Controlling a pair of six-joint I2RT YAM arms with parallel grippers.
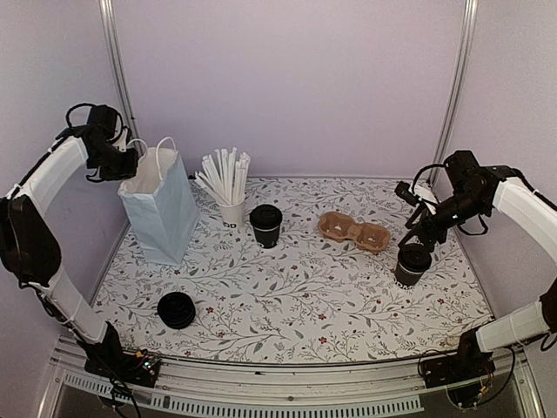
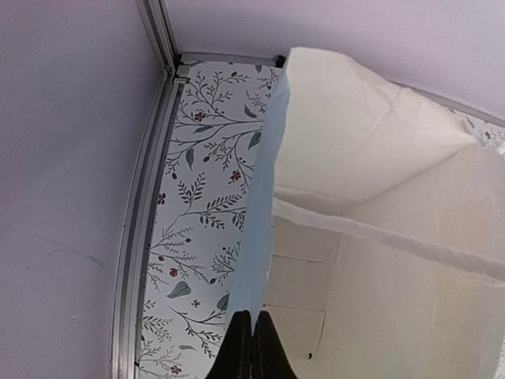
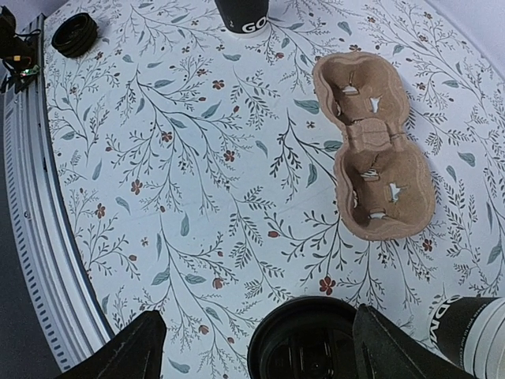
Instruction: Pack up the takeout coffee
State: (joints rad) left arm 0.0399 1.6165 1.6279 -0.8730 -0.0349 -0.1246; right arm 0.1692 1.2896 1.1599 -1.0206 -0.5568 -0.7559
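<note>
A black lidded takeout coffee cup [image 1: 412,264] stands at the right of the table. My right gripper [image 1: 420,237] hovers just above it, open. In the right wrist view the cup's lid [image 3: 306,341] lies between the spread fingers [image 3: 126,354], nearer the right one, and nothing is held. A second black lidded cup [image 1: 265,225] stands mid-table, and its base shows in the right wrist view [image 3: 243,14]. My left gripper [image 1: 122,164] is shut on the rim of the light blue paper bag [image 1: 161,209]. In the left wrist view the fingertips [image 2: 251,347] pinch the bag's edge [image 2: 264,205], and the mouth is open.
A brown two-cup cardboard carrier [image 1: 354,231] [image 3: 371,146] lies between the two cups. A white cup of white sticks [image 1: 228,187] stands beside the bag. A low pile of black lids [image 1: 177,310] [image 3: 75,33] sits front left. Another black cup with a pale rim [image 3: 472,341] shows at the right wrist view's edge.
</note>
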